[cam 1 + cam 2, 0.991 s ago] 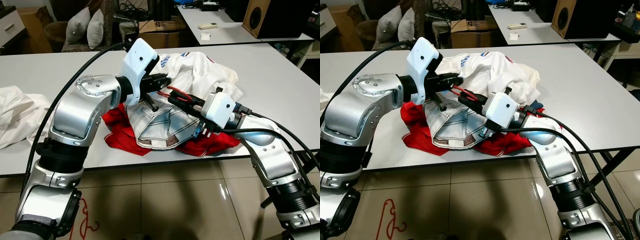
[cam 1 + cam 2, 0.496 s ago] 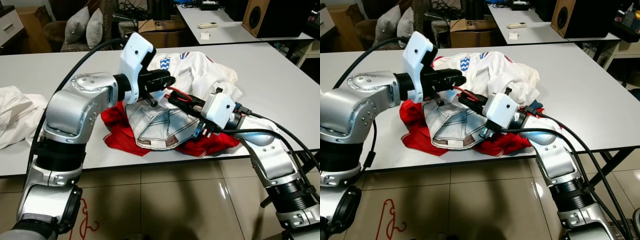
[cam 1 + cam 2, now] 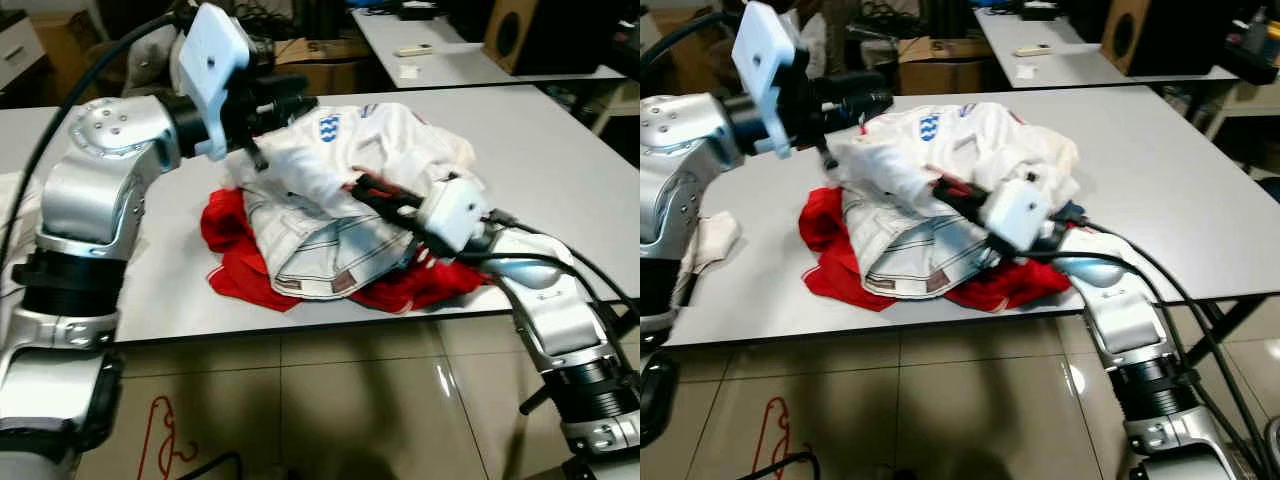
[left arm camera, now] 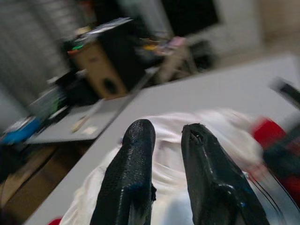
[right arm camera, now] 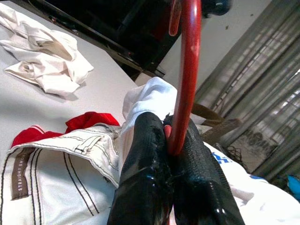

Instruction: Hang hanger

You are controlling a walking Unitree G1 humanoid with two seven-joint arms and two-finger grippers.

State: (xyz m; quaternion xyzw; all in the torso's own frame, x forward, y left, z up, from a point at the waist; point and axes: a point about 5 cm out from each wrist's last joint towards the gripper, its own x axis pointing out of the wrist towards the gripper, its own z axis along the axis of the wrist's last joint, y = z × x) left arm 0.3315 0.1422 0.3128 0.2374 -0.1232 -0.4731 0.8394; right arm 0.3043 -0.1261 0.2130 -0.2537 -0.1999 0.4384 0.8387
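Observation:
My right gripper [image 5: 164, 126] is shut on a red hanger [image 5: 187, 70], whose hook rises between its fingers. In the head views this gripper [image 3: 372, 192] is held over the clothes heap on the table, and most of the hanger is hidden by cloth. My left gripper [image 3: 275, 105] is raised above the heap's left side. Its fingers [image 4: 136, 154] stand a little apart above the white shirt [image 4: 164, 136], with nothing seen between them.
The heap also holds pale jeans [image 3: 320, 245] and a red garment [image 3: 235, 255], near the front edge of the grey table [image 3: 560, 150]. Another white cloth [image 3: 710, 240] lies at the table's left. A second red hanger [image 3: 165, 440] is on the floor. A second table [image 3: 450, 65] stands behind.
My left arm has swung up and to the left, away from the hanger. The white shirt now drapes over the spot beside my right gripper, which has hardly moved.

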